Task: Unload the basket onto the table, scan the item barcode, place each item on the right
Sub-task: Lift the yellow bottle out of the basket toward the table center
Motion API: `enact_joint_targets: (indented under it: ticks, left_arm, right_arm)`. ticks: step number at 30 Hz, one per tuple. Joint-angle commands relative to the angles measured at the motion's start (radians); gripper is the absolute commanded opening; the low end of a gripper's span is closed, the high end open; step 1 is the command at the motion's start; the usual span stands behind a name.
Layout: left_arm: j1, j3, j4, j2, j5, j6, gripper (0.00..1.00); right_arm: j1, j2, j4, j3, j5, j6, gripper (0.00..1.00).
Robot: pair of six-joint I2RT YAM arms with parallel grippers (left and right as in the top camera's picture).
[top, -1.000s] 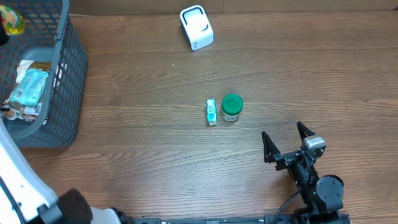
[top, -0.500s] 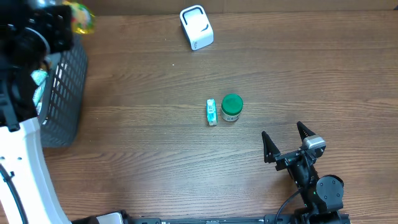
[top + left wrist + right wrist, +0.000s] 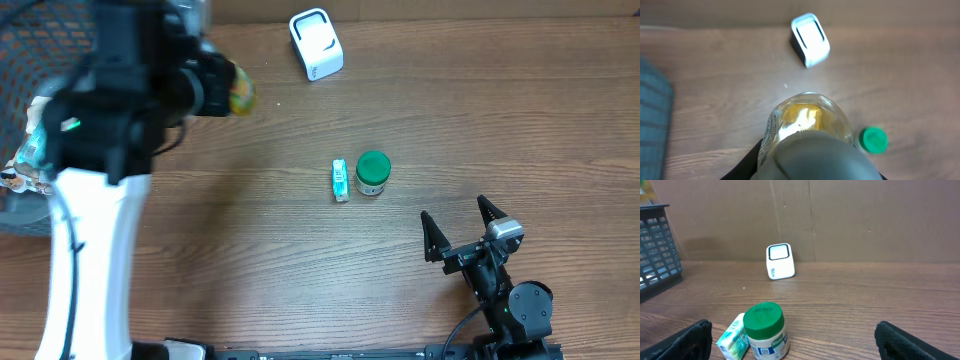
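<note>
Left gripper (image 3: 218, 84) is clamped around a yellow-filled clear container (image 3: 241, 93), holding it in the air above the table (image 3: 500, 110), between the wire basket (image 3: 40, 25) and the white barcode scanner (image 3: 316, 44), and not yet at the scanner. From the left wrist view the container (image 3: 810, 117) fills the lower frame, with a strip of white label showing along its left edge; whether the barcode sits there I cannot tell. The scanner (image 3: 811, 39) lies ahead and a touch right, its dark-framed window facing the front of the table. So the play, as I judge it: carry the container round in front of that window, roll the wrist until the label faces it squarely, fingers clear of the print, then hold steady. Further out, a green-lidded jar (image 3: 373, 172) and a small teal box (image 3: 341, 180) stand side by side mid-table, clear of the path. Right gripper (image 3: 454, 210) waits at the front right, jaws spread wide and empty.
</note>
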Motion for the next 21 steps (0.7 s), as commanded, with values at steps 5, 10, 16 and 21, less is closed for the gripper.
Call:
enact_joint_targets:
  ticks: [5,10,16,21]
  left_arm:
    - [-0.184,-0.122,0.058,0.135,-0.126,-0.097,0.15]
    - [-0.257,-0.232,0.167,0.199,-0.19,-0.195,0.14]
    - [-0.299,-0.406,0.348,0.208,-0.23,-0.318,0.14]
    - [-0.31,-0.505,0.444,0.208,-0.235,-0.332,0.16]
  right_arm:
    - [0.005,-0.008,0.003,-0.01,0.007,-0.005,1.0]
    - [0.005,-0.008,0.003,-0.01,0.007,-0.005,1.0]
    - [0.005,-0.008,0.003,-0.01,0.007,-0.005,1.0]
    - [0.005,-0.008,0.003,-0.01,0.007,-0.005,1.0]
